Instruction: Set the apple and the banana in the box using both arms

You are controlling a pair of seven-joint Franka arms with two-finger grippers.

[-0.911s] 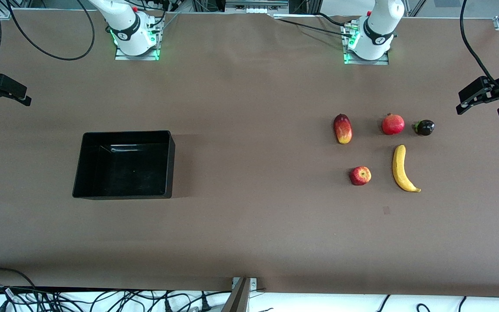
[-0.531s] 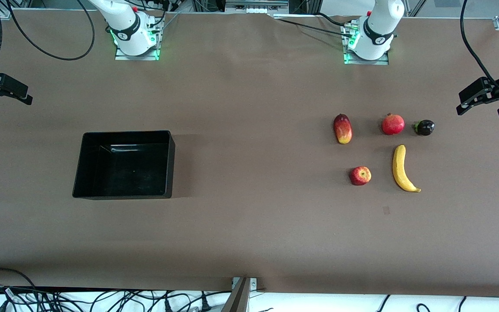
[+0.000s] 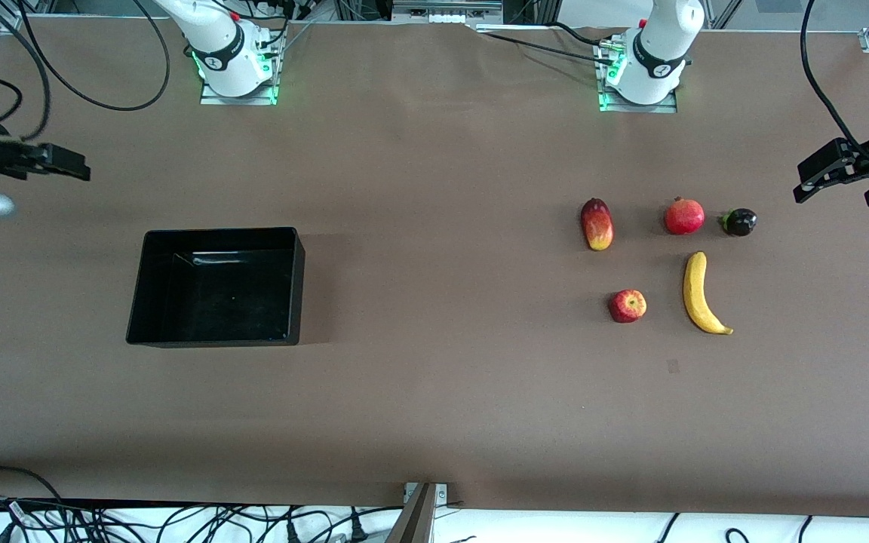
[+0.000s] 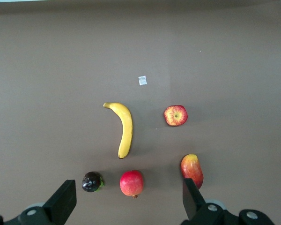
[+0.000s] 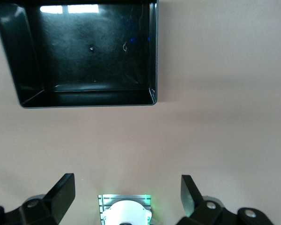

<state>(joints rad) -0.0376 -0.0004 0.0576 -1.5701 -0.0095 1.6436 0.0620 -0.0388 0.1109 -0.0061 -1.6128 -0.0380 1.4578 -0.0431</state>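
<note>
I counted five fruits toward the left arm's end: apple (image 3: 627,305), banana (image 3: 701,293), mango (image 3: 597,224), pomegranate (image 3: 684,216), one dark fruit (image 3: 738,222). One box (image 3: 216,286) sat empty toward the right arm's end. Left gripper (image 3: 842,175) and right gripper (image 3: 57,163) hung wide, empty, over the brown table (image 3: 434,392). Cables (image 3: 140,520) lay along its near edge.

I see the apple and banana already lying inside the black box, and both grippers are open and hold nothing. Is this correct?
Not quite. The box is empty, as the right wrist view shows. The apple and banana lie on the table toward the left arm's end. The rest holds: the left gripper and the right gripper are open and hold nothing.
</note>
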